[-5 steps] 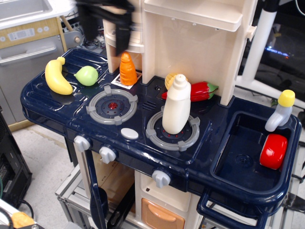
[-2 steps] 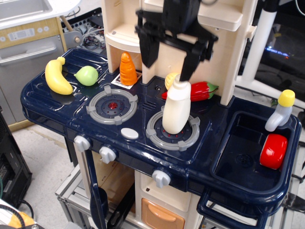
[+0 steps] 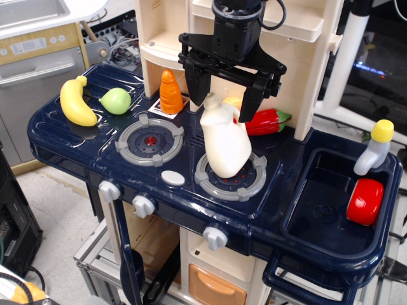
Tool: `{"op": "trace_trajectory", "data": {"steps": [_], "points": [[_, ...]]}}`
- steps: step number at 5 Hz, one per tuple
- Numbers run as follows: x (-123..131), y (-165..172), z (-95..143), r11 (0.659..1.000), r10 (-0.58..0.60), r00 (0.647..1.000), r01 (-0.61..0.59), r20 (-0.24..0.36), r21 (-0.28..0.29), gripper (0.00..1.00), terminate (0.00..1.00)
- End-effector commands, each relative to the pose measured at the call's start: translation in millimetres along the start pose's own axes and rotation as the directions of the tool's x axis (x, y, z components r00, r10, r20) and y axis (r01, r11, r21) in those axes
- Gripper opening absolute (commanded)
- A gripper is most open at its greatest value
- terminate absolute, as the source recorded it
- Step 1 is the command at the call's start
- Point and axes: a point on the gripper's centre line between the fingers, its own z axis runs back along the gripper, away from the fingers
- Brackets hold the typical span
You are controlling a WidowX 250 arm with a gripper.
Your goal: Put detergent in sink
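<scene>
detergent (image 3: 224,143) tilts left on the right burner (image 3: 230,175), claw (image 3: 224,95) spread wide around its neck.

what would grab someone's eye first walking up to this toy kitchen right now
First the black pincer, jaws spread wide, coming down over the cream-white detergent bottle, which leans to the left on the right-hand stove burner. Next the bright colours on the navy top: a yellow banana at the far left, and a red object at the right edge of the deep blue sink.
</scene>
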Motion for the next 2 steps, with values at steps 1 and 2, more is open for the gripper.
{"op": "trace_trajectory", "data": {"steps": [1, 2], "points": [[2.4, -6.2, -6.1, 0.996, 0.062, 0.995, -0.057, 0.081, -0.065, 1.0, 0.0], [5.2, -9.0, -9.8, 0.993, 0.077, 0.993, -0.069, 0.085, -0.097, 1.0, 0.0]]}}
